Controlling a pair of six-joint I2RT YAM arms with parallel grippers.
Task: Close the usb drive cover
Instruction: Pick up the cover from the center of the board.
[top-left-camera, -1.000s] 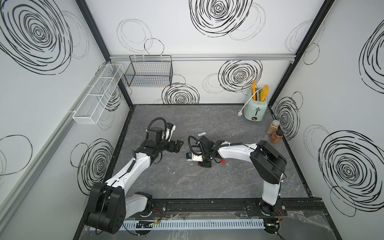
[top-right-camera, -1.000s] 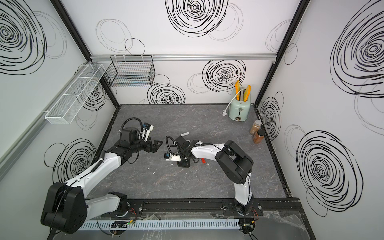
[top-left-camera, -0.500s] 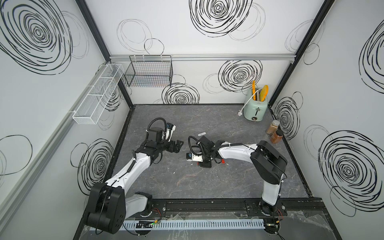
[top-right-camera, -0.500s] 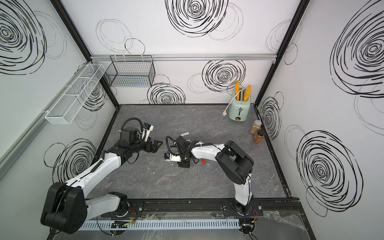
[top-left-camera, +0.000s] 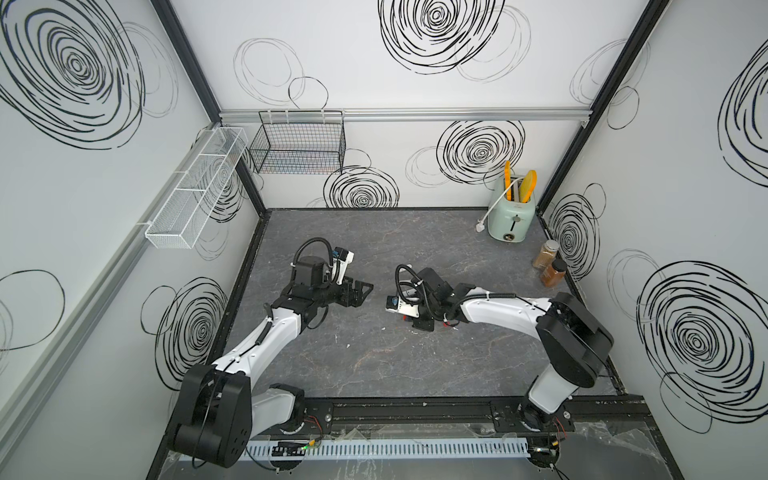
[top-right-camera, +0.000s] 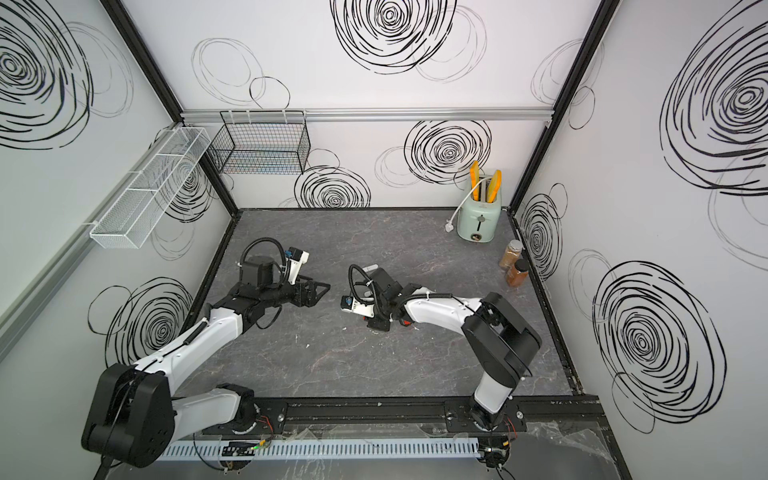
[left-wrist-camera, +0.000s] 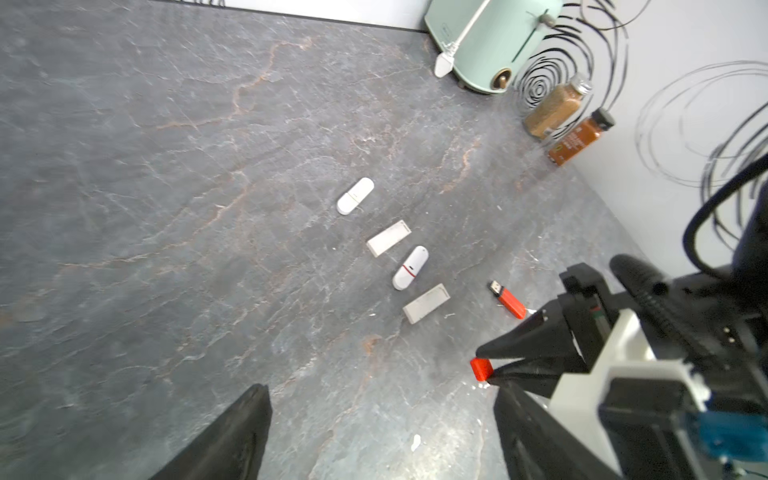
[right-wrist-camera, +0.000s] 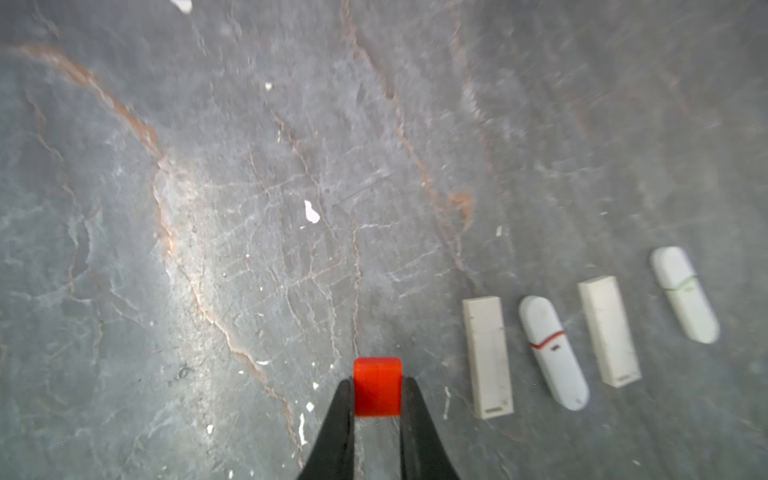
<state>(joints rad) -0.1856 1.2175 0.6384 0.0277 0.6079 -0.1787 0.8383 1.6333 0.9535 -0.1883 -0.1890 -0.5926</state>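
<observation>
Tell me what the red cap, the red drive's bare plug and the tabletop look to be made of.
The red cap looks like matte plastic: even opaque colour, rounded corners, no glint. The plug is likely metal: dark, silvery, square-edged, though small. The tabletop is a grey stone-look surface with rust and white veins and a soft sheen; real stone or printed laminate, I cannot tell.

**Right gripper clamped, left gripper spread**

The left arm (top-left-camera: 270, 332) reaches forward and inward from its base, its forearm rising to a roughly level wrist. The left gripper (left-wrist-camera: 380, 390) points toward the other arm, its fingers wide apart with nothing between them. The right arm (top-left-camera: 498, 309) stretches low toward the middle, wrist tipped downward. The right gripper (right-wrist-camera: 377, 388) has its two black fingers (right-wrist-camera: 336, 424) pressed against opposite sides of a small red cap (right-wrist-camera: 377, 374). The two grippers are near each other but not touching.
</observation>
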